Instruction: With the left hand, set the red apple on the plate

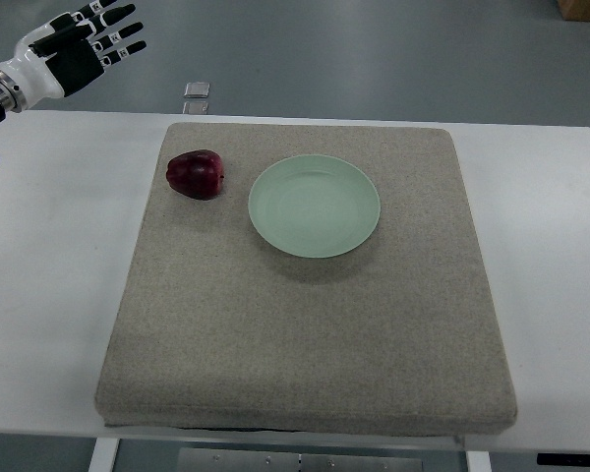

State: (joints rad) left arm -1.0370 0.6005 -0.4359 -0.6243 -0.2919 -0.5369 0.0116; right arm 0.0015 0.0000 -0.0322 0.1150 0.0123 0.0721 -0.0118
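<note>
Red and glossy, the apple [196,174] lies on the grey mat [305,324] in the upper left of the frame, just beside the empty green plate [315,206]. It looks firm, smooth, probably slippery, so take it around its widest part. At the upper left corner the left hand [74,51] hovers, fingers [113,29] spread, holding nothing.

At the upper left of the frame the left hand [79,44] is visible, but its arm is cut off by the left edge. A brown object [582,9] in the upper right corner is clipped by the frame. The table [551,246] runs past both side edges.
</note>
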